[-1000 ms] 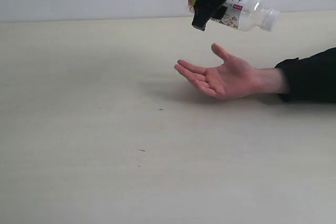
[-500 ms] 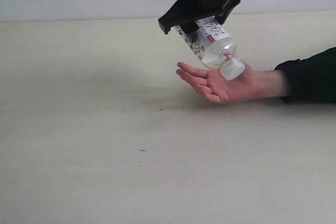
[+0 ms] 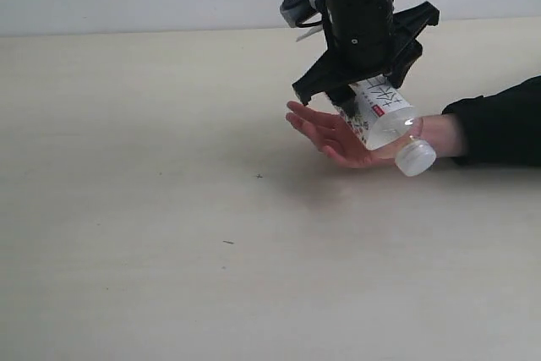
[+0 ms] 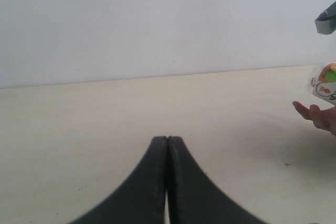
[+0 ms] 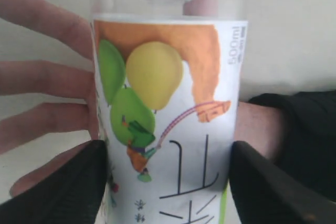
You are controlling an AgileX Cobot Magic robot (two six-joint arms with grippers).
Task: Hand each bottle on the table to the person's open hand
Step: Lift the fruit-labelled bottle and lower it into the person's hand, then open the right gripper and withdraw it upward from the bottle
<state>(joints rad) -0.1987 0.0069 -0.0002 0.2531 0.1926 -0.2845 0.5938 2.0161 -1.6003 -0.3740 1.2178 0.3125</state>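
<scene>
Bottle (image 3: 382, 116), orange-green fruit label: tipped, cap nearest, low over open hand (image 3: 334, 134), maybe touching palm. Looks light, thin, squashy, slippery. Best held round label middle. Right pincer (image 5: 168, 182) pinches it there. Left pincer (image 4: 167, 182) pressed together, well apart, above table (image 3: 169, 251).

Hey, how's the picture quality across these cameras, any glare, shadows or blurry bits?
Exterior view: soft, even light, only a faint shadow on the table under the hand, and a small glare spot on the bottle near its neck. Right wrist view: the bottle is sharp, while the hand and sleeve behind it are soft. Left wrist view: the left gripper is a dark, featureless shape.
</scene>
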